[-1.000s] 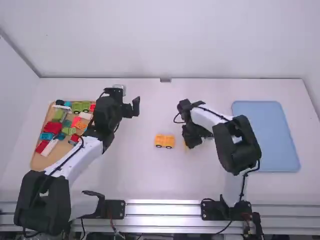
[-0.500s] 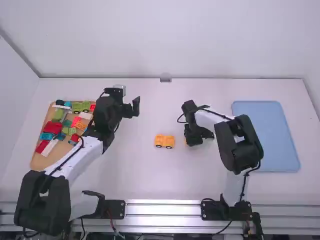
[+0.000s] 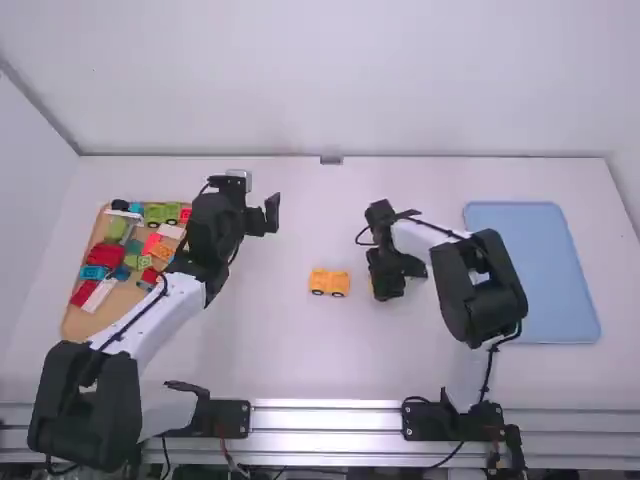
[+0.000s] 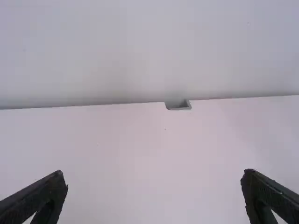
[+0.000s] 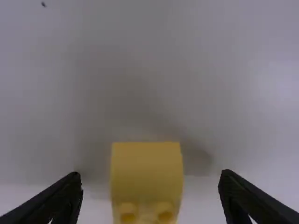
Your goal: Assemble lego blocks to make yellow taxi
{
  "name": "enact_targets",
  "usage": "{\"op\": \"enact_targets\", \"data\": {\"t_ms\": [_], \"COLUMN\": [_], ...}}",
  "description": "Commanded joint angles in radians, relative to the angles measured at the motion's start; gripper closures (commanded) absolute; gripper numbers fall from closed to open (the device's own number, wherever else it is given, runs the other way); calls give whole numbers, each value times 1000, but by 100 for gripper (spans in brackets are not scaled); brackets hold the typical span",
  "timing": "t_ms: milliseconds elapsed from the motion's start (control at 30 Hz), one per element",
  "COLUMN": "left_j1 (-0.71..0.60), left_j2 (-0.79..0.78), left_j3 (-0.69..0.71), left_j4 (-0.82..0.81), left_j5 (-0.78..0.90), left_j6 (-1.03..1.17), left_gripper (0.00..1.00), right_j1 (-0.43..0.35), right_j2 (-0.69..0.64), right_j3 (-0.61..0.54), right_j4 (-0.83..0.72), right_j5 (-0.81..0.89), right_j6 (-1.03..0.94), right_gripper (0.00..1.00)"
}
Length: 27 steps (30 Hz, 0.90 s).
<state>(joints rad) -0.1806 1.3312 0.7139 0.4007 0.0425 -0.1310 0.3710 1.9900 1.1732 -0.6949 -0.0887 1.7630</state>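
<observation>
Yellow-orange wheeled piece (image 3: pixel 329 282): it is sitting near the middle of the tabletop (image 3: pixel 300 360), about midway between the far and near edges. Two dark wheels are showing on the side facing the near edge.

Yellow block (image 5: pixel 146 175): it is lying just off the wheeled piece, on the side toward the tabletop's right edge, with a gap between the two. Two round studs are showing on it.

Right gripper (image 3: pixel 386 287): it is hanging low over the yellow block and hiding most of it in the high view. In the right wrist view its fingers (image 5: pixel 67 198) are standing apart, one on each side of the block, with space between block and finger both ways; nothing is being clamped.

Left gripper (image 3: pixel 262 214): it is hanging between the middle of the tabletop and its left edge, nearer the far edge than the wheeled piece is. Its fingers (image 4: pixel 39 198) are standing wide apart with nothing between them.

Farther out, left: a tan tray (image 3: pixel 76 322) is lying by the tabletop's left edge, the left arm crossing over its right side. It is carrying mixed blocks. A green wheeled piece (image 3: pixel 160 214) is standing by its far right corner, red blocks (image 3: pixel 105 255) are lying near its middle, and a white block (image 3: pixel 98 295) is lying toward its near edge.

Farther out, right: a blue tray (image 3: pixel 535 275) is lying by the tabletop's right edge.
</observation>
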Motion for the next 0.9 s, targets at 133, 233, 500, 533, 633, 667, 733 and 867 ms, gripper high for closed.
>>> {"op": "enact_targets", "data": {"t_ms": [133,233,500,533,633,667,733,867], "left_j1": [-1,-1,-1,-1,-1,-1,-1,-1], "left_j2": [-27,-27,-27,-27,-27,-27,-27,-27], "left_j3": [0,0,0,0,0,0,0,0], "left_j4": [-4,-4,-4,-3,-5,-5,-4,-4], "left_j5": [-6,-6,-6,-6,-6,-6,-6,-7], "left_j6": [8,8,9,8,8,6,-23,-67], "left_gripper": [1,1,1,1,1,1,1,1], "right_j1": [-57,-79,-131,-135,-155,-164,-176,-202], "right_j2": [-16,-16,-16,-16,-16,-16,-16,-16], "right_j3": [106,173,343,351,380,390,414,512], "right_j4": [-94,-164,-257,-256,-246,-238,-222,-282], "right_j5": [-55,-54,-98,-97,-98,-98,-129,-288], "right_j6": [-128,-177,-470,-509,-738,-839,-1075,-1389], "right_gripper": [21,21,1,2,2,2,2,2]}}
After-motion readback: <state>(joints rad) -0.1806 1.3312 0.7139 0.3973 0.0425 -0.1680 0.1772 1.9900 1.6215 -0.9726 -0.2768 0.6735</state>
